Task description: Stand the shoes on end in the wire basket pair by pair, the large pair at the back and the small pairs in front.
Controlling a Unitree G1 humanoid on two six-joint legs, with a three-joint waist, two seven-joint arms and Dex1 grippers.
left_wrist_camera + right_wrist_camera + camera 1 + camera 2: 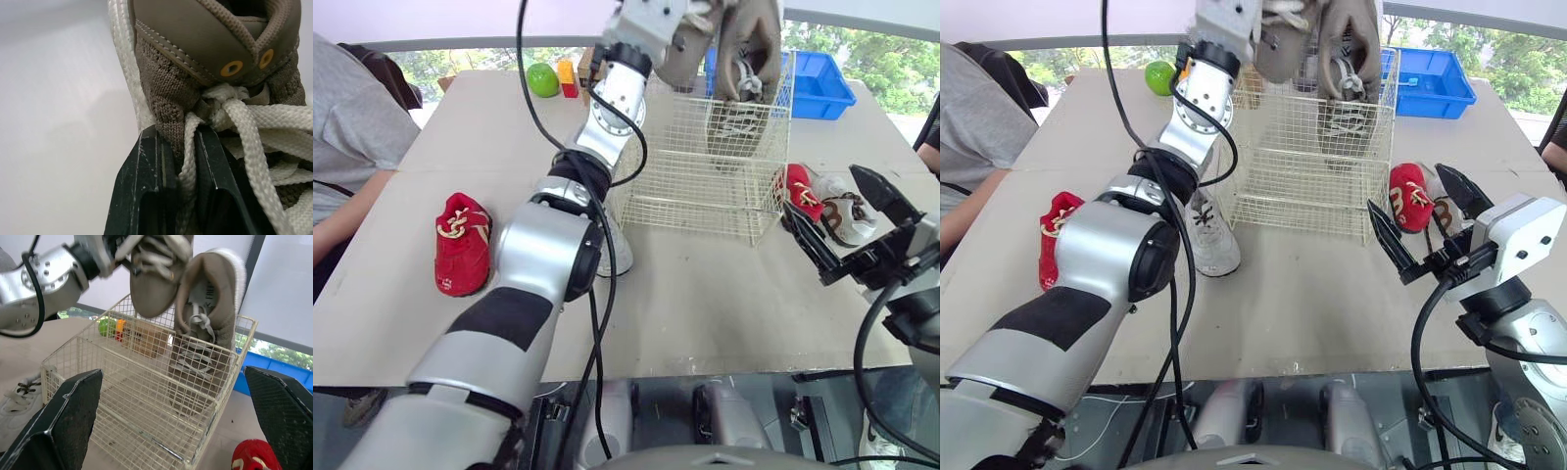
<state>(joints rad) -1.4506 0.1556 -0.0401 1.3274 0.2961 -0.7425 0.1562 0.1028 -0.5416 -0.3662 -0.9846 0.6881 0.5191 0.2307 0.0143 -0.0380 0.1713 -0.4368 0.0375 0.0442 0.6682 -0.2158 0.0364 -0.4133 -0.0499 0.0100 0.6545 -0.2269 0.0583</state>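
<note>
the right gripper (1403, 185) hovers well above the table (1312, 313), jaws spread wide with nothing between them, just in front of the wire basket's (685, 206) right front corner. a small red shoe (800, 189) lies just beyond it against the basket's right side, with a pale shoe with brown laces (847, 215) beside it. the left gripper (176, 142) is raised above the basket's back, its fingers pinched tight on the knit upper and lace of a large taupe shoe (690, 44), which hangs clear of the wire. its mate (749, 59) stands on end in the back right corner. a white sneaker (1206, 235) lies by the basket's left front; another red shoe (462, 243) sits well apart on the left.
</note>
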